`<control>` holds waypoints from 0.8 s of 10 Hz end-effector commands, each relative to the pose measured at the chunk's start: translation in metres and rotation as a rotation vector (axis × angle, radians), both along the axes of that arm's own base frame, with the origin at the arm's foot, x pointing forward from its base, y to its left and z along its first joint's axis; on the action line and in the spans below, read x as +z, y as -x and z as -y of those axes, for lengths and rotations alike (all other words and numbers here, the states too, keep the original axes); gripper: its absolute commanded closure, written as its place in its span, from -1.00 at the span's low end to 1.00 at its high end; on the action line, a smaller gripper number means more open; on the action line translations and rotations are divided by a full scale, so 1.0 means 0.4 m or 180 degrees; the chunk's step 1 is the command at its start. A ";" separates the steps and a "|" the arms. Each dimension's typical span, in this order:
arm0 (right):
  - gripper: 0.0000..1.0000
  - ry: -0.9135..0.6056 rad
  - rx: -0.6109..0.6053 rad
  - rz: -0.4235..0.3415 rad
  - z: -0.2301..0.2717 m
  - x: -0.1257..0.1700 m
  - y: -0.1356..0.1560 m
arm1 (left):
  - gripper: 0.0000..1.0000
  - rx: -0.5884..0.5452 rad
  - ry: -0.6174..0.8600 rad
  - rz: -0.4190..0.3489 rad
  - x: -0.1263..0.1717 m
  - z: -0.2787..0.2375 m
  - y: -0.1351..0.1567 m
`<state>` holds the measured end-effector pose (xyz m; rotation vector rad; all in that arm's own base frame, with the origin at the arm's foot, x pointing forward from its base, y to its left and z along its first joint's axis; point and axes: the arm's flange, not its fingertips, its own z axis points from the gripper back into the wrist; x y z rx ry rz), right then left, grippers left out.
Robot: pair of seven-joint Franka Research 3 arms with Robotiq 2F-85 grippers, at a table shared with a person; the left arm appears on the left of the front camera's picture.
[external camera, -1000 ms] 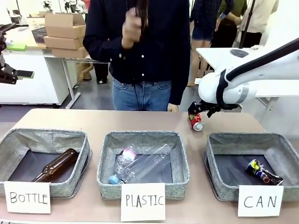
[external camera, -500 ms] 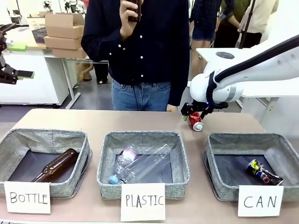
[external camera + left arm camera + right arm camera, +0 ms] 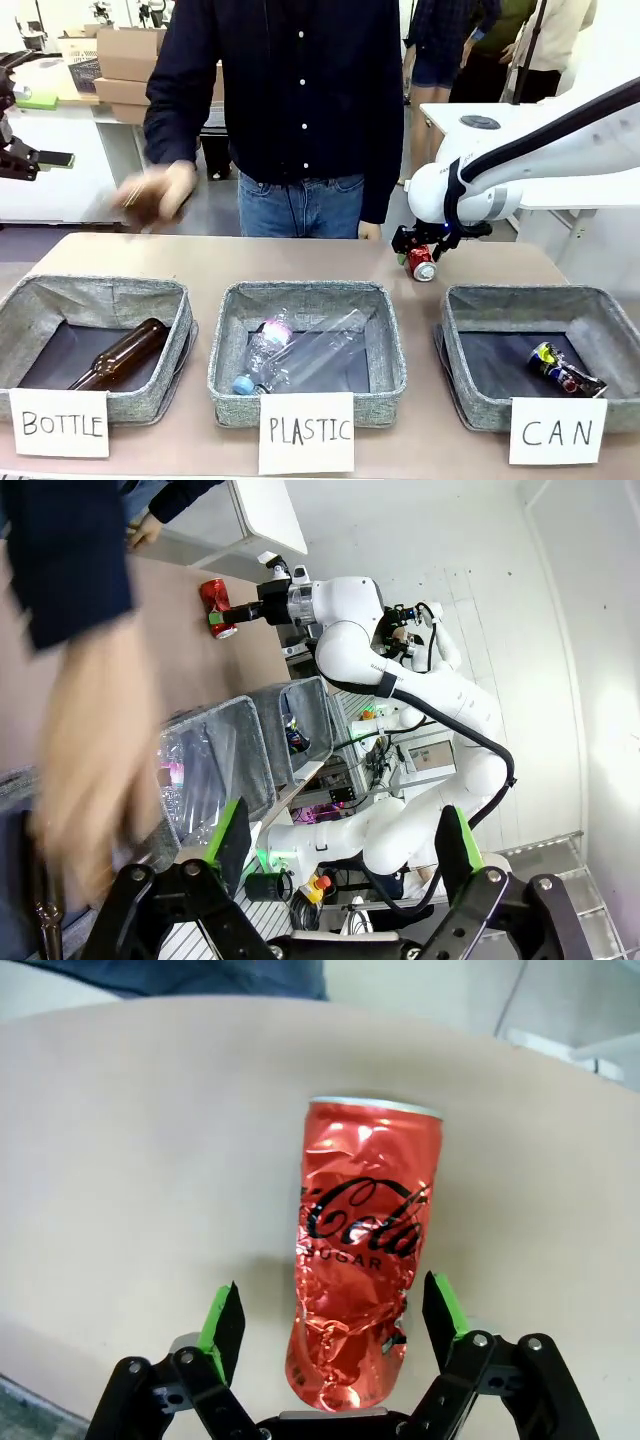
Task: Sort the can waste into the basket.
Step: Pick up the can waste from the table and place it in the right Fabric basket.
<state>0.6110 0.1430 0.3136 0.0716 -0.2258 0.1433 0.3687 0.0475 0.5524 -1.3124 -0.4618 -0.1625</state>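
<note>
A dented red can lies on its side on the tan table, also seen as the red can behind the CAN basket. My right gripper is closing, its green pads on either side of the can's near end with a gap on the left. From the front, the right gripper sits low over the can. A dark printed can lies inside the CAN basket. My left gripper is open and holds nothing, high at the table's left side.
The PLASTIC basket holds clear bottles and the BOTTLE basket holds a brown bottle. A person stands at the far edge. Their blurred hand is over the table's far left, and the same hand is close to my left gripper.
My right gripper moved down over the red can and settled around it. The person's hand dropped from chest height to the far left of the table.
</note>
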 end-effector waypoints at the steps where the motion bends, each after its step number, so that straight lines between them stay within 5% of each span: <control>1: 0.37 0.0136 -0.0109 -0.0018 -0.021 -0.008 -0.004 | -0.93 0.0021 0.0046 0.0057 0.003 0.003 0.004; 2: 1.00 0.0131 -0.0120 -0.0021 -0.020 -0.010 -0.003 | -0.93 0.0021 0.0046 0.0057 0.003 0.003 0.004; 4: 1.00 0.0172 -0.0188 -0.0019 -0.014 -0.017 -0.004 | -0.93 0.0021 0.0046 0.0057 0.003 0.003 0.004; 5: 0.71 0.0145 -0.0178 -0.0025 -0.014 -0.019 -0.003 | -0.93 0.0021 0.0046 0.0057 0.003 0.003 0.004; 6: 0.91 0.0140 -0.0185 -0.0035 -0.014 -0.021 -0.003 | -0.93 0.0021 0.0046 0.0057 0.003 0.003 0.004; 8: 1.00 0.0132 -0.0198 -0.0022 -0.010 -0.018 0.001 | -0.93 0.0021 0.0046 0.0057 0.003 0.003 0.004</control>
